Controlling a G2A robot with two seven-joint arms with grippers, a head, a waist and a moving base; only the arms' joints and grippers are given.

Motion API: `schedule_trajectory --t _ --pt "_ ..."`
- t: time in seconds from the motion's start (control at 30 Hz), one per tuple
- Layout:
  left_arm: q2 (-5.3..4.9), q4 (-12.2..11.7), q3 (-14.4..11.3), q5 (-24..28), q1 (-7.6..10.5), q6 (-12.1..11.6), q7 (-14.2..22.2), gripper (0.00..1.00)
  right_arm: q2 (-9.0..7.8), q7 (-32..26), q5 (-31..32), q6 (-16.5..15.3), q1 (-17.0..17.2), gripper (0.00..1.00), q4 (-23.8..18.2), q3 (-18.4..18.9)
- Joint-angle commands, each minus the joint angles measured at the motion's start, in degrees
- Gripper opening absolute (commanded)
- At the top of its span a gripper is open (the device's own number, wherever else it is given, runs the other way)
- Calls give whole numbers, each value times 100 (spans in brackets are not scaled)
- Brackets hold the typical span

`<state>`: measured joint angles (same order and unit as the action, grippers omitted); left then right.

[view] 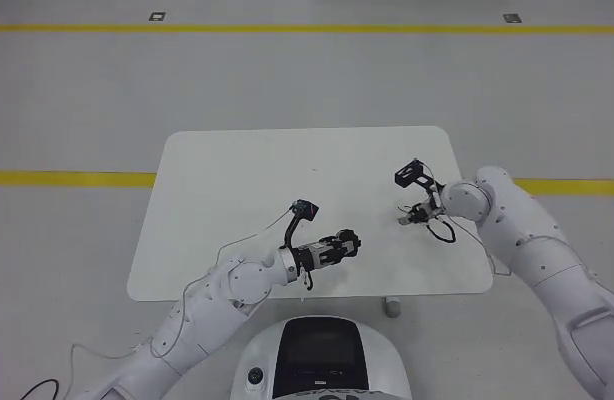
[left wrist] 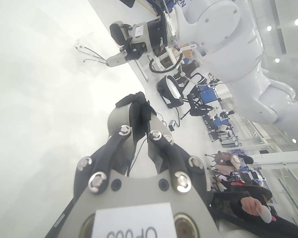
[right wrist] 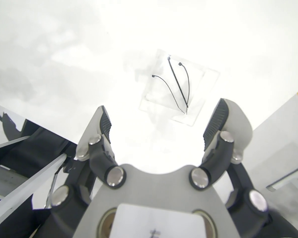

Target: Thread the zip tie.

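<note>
Three black zip ties (right wrist: pixel 178 82) lie fanned on a clear square sheet (right wrist: pixel 202 82) near the right edge of the white table (view: pixel 237 200). The right end effector (right wrist: pixel 162 115) hangs just above them, spread wide. The left end effector (left wrist: pixel 139 110), its fingers pressed together, sits well apart from them, nearer the table's middle.

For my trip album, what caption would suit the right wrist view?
Open right gripper above a white table, three black zip ties on a clear sheet beyond its fingers.
</note>
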<state>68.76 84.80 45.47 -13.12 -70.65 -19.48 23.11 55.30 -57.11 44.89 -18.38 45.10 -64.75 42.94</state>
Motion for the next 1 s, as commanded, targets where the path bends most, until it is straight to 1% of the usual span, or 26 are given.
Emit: schedule_trajectory --t 0.0,0.03,0.07,0.1,0.13,0.2,0.23,0.27,0.43,0.6,0.77,0.97 --pt "0 0 0 0 0 0 0 0 -18 4 158 62 45 100 -84 26" --pt "0 0 0 0 0 0 0 0 -25 6 188 64 63 80 -123 45" --pt "0 0 0 0 0 0 0 0 -36 25 207 32 84 50 -156 83" --pt "0 0 0 0 0 0 0 0 -46 32 222 7 101 46 -170 111" --pt "0 0 0 0 0 0 0 0 -55 37 243 -18 116 36 -187 136" --pt "0 0 0 0 0 0 0 0 -72 41 300 -48 152 25 -220 186" --pt "0 0 0 0 0 0 0 0 -77 39 318 -53 167 17 -229 204" --pt "0 0 0 0 0 0 0 0 -80 44 339 -58 183 0 -232 215" --pt "0 0 0 0 0 0 0 0 -34 111 363 -110 207 0 -145 158" --pt "0 0 0 0 0 0 0 0 62 216 378 -110 112 0 72 -40" --pt "0 0 0 0 0 0 0 0 209 326 359 -110 -50 0 412 -324" --pt "0 0 0 0 0 0 0 0 394 486 166 -110 -264 0 850 -699"
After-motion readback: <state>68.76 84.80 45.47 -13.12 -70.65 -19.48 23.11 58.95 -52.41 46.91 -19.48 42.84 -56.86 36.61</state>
